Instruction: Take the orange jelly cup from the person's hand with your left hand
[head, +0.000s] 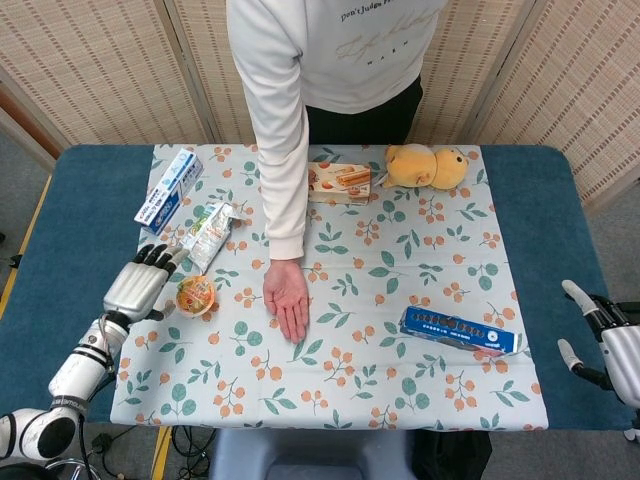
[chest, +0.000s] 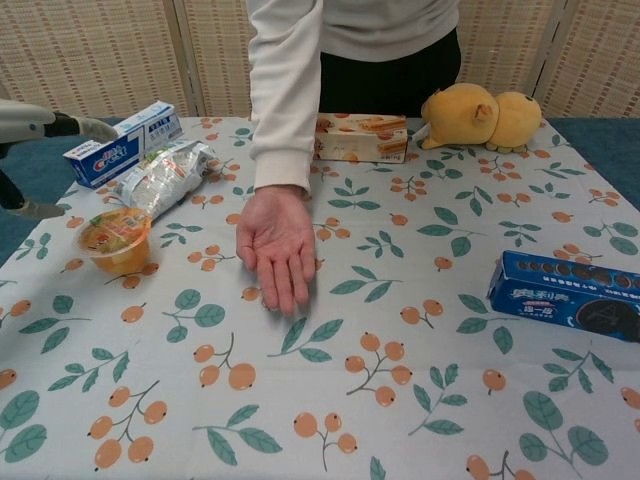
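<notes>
The orange jelly cup (head: 195, 295) (chest: 116, 240) stands upright on the flowered cloth, left of the person's hand. That hand (head: 288, 301) (chest: 277, 245) lies palm up on the cloth with nothing in it. My left hand (head: 142, 282) (chest: 35, 128) is open, fingers spread, just left of the cup and clear of it. My right hand (head: 600, 335) shows only at the right edge in the head view, open and holding nothing, off the table's right side.
A silver snack bag (head: 208, 230) and a blue-white box (head: 167, 188) lie behind the cup. A biscuit box (head: 339, 182) and a yellow plush toy (head: 427, 166) sit at the back. A blue cookie box (head: 459, 331) lies at the right.
</notes>
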